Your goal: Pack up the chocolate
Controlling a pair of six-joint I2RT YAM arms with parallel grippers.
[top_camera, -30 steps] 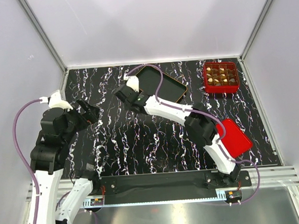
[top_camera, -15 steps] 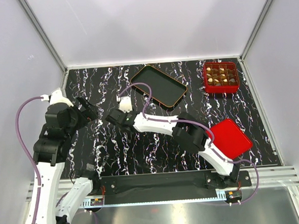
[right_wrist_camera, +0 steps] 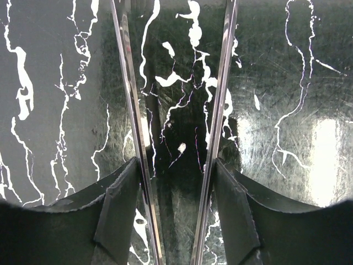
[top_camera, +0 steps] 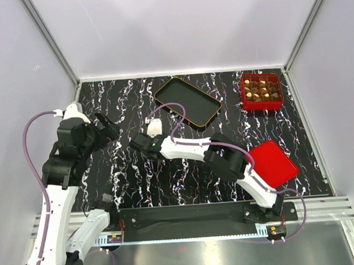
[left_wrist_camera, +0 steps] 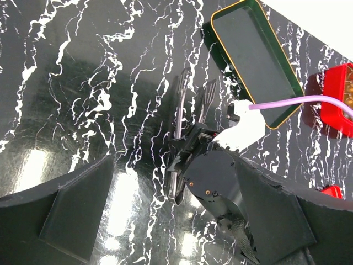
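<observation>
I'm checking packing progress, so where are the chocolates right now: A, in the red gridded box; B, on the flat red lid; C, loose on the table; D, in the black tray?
A: the chocolates sit in the cells of the red box at the far right corner, and the black tray holds none.

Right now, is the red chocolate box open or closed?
Open. The red gridded box shows its chocolates uncovered from above, and its flat red lid lies apart on the table, nearer the front.

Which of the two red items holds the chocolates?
The gridded box, far right, chocolates in its cells; the flat lid, near right, is bare.
</observation>
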